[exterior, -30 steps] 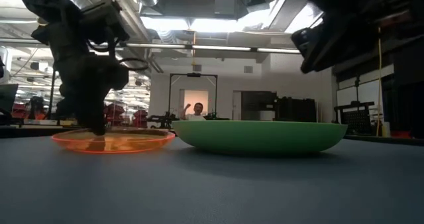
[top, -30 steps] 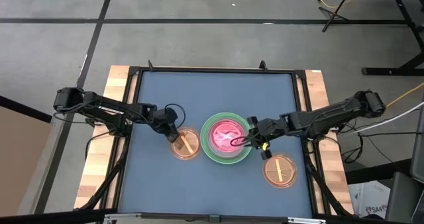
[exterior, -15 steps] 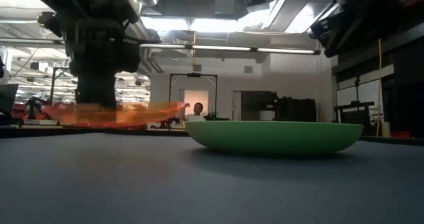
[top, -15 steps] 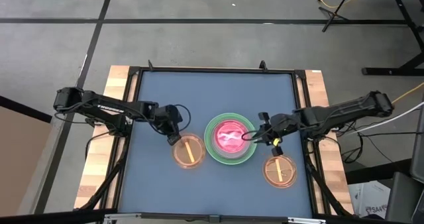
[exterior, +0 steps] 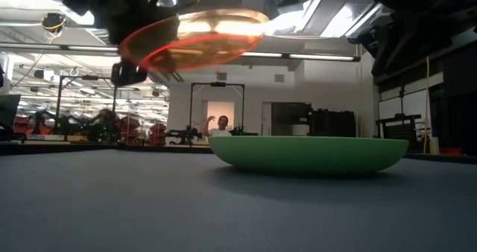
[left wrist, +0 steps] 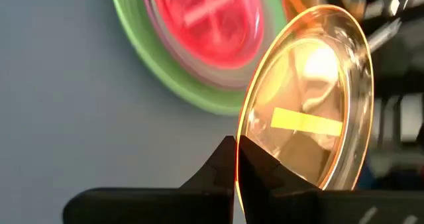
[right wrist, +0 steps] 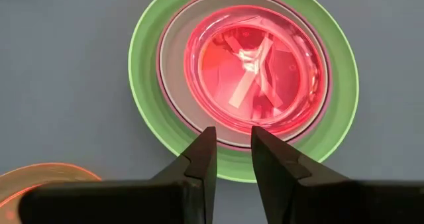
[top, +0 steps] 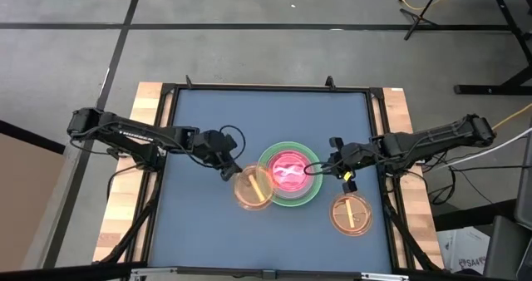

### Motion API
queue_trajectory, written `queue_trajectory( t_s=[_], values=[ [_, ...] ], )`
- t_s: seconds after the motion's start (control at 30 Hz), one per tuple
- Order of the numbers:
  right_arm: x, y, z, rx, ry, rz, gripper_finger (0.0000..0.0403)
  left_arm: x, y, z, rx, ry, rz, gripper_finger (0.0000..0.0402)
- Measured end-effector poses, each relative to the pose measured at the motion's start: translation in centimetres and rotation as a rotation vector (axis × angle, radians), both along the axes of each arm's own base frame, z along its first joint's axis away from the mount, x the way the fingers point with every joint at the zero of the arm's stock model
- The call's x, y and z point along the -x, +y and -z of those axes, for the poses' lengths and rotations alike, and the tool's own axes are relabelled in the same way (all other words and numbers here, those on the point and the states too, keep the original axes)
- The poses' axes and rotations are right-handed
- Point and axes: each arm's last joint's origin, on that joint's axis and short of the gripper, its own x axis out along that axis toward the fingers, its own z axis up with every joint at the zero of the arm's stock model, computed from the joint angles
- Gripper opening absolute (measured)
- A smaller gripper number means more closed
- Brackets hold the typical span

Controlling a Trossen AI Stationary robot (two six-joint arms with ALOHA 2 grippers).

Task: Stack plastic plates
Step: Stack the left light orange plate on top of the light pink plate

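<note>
My left gripper (top: 230, 173) is shut on a small translucent orange plate (top: 253, 187) and holds it in the air beside the stack; the low view shows this plate (exterior: 194, 37) high above the table. The stack is a large green plate (top: 287, 199) resting on the table, with a magenta plate, a pale plate and translucent pink plates (right wrist: 255, 65) nested in it. My right gripper (top: 318, 170) is open and empty at the stack's right rim. A second orange plate (top: 352, 214) lies flat on the table at the near right. My left gripper pinches the orange plate's rim (left wrist: 237, 144) between its two fingers, on the edge facing the table's left. The fingers come from the left, slanting down. The plate is lifted clear of the table and tilted, its free edge (exterior: 257, 17) higher.
The blue mat (top: 199, 123) is bare at the far side and near left. A raised black frame (top: 266, 88) borders it. In the low view a person (exterior: 222, 123) shows far off in the room behind the table.
My left gripper has lifted the orange plate off the table and carried it up and toward the table's right, to the stack's near-left rim; the plate now tilts. My right gripper has drawn back from over the stack toward the right edge.
</note>
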Motion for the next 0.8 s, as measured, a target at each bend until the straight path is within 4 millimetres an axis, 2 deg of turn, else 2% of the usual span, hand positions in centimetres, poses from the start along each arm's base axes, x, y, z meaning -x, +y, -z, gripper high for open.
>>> queue_trajectory(
  t_s=[0.2, 0.47, 0.7, 0.8],
  values=[
    [0.0, 0.0, 0.0, 0.000, 0.000, 0.000, 0.0085, -1.0, -0.3, -1.7, -0.011, -0.094, -0.166, 0.0000],
    [0.0, 0.0, 0.0, 0.000, -0.002, 0.000, 0.0085, -1.2, -0.1, -2.1, -0.002, -0.141, -0.374, 0.0000],
    [-0.1, 0.0, -0.1, -0.003, -0.015, 0.000, 0.0085, -3.1, -0.4, -1.4, 0.016, -0.225, -0.419, 0.0000],
    [-0.1, 0.0, -0.1, -0.003, -0.015, 0.000, 0.0085, -4.1, -0.5, -0.2, 0.041, -0.218, -0.432, 0.0000]
  ],
)
